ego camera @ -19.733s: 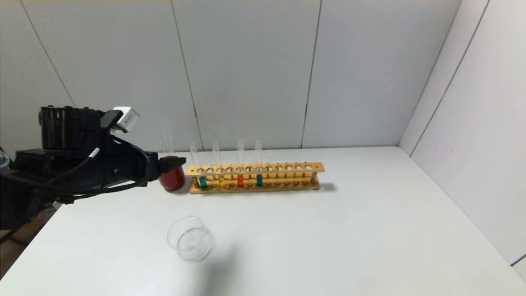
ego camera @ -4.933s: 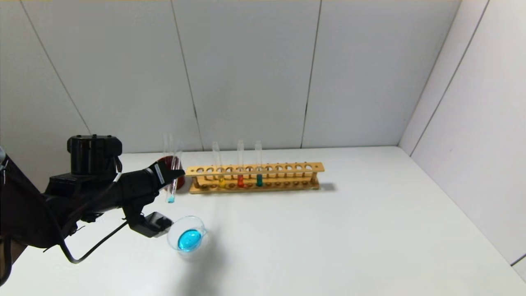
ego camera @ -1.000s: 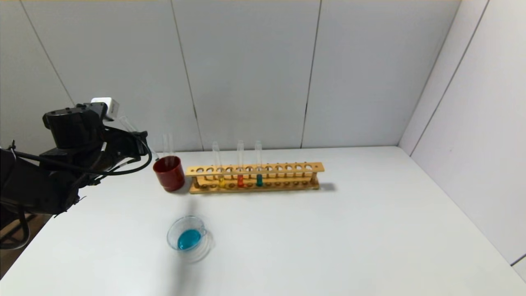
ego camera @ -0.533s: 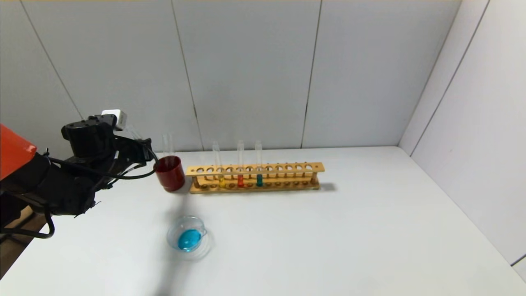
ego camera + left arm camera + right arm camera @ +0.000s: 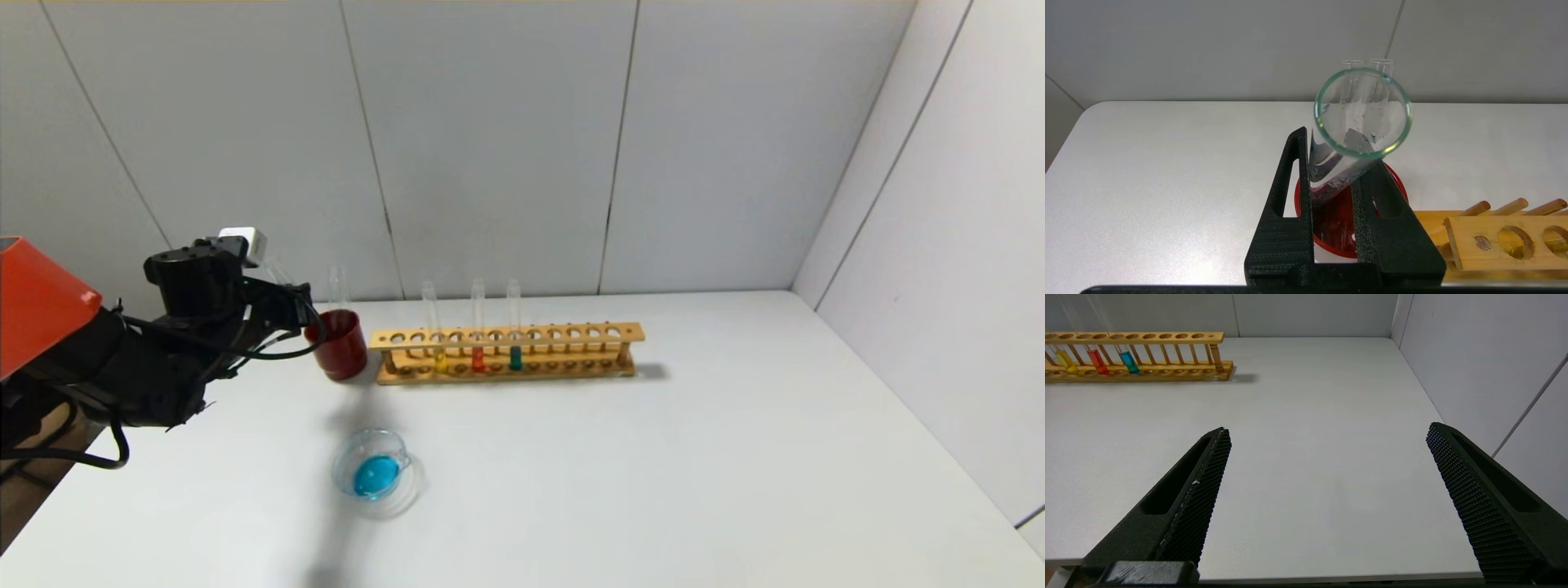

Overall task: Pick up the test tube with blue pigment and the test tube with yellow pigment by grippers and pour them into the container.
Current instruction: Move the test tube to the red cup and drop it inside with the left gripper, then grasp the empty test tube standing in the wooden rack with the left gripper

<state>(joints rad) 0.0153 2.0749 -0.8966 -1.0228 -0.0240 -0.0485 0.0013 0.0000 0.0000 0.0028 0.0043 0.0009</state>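
My left gripper (image 5: 304, 309) is shut on the test tube with blue pigment (image 5: 1327, 157), which now looks emptied and clear. The tube is tilted, with its lower end inside the dark red cup (image 5: 339, 347). The left wrist view shows the gripper (image 5: 1337, 167) right over the cup (image 5: 1345, 241). The container (image 5: 375, 474) holds a pool of blue liquid at the table's front left. The test tube with yellow pigment (image 5: 439, 358) stands in the wooden rack (image 5: 571, 335); it also shows in the right wrist view (image 5: 1065, 361). My right gripper (image 5: 1327, 428) is open and empty over bare table.
An orange-red tube (image 5: 478, 358) and a darker teal tube (image 5: 515, 357) stand in the rack beside the yellow one. Two empty clear tubes (image 5: 337, 286) stand in the red cup. Walls close the back and right of the white table (image 5: 694, 457).
My left gripper has moved right and down with the emptied tube, from beside the red cup to over it. The tube's lower end has gone into the cup.
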